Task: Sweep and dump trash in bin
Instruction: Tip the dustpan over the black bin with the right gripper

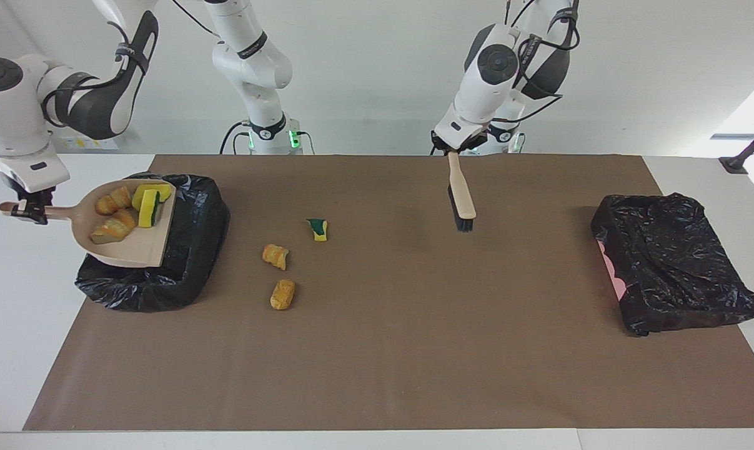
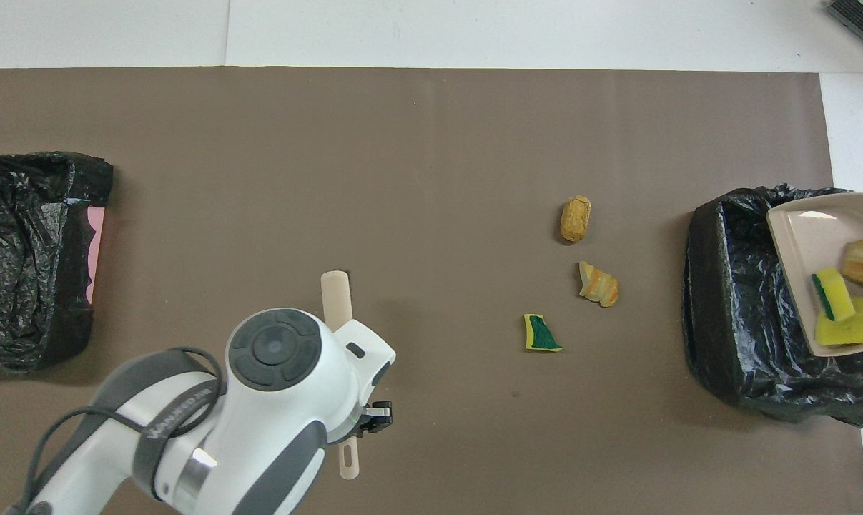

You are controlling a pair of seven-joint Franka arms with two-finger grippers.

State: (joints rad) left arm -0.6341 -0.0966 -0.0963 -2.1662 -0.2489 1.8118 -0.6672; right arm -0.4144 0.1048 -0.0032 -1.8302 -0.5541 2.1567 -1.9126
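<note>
My right gripper (image 1: 30, 211) is shut on the handle of the beige dustpan (image 1: 136, 250), held over the black-bagged bin (image 1: 189, 262) at the right arm's end. Several scraps lie in the pan: yellow sponge chunks (image 1: 148, 203) and bread-like lumps (image 1: 111, 230). The pan (image 2: 803, 236) and bin (image 2: 724, 286) also show in the overhead view. Three scraps lie on the brown mat beside this bin: a green-backed sponge piece (image 1: 317, 229) (image 2: 541, 333) and two orange-brown lumps (image 1: 275, 256) (image 1: 282, 294). My left gripper (image 1: 456, 149) (image 2: 360, 429) is shut on the brush (image 1: 462, 197) (image 2: 336, 297), over the mat.
A second black-bagged bin (image 1: 670, 262) (image 2: 23, 257) with a pink edge showing stands at the left arm's end of the mat. The brown mat (image 1: 377, 362) covers most of the white table.
</note>
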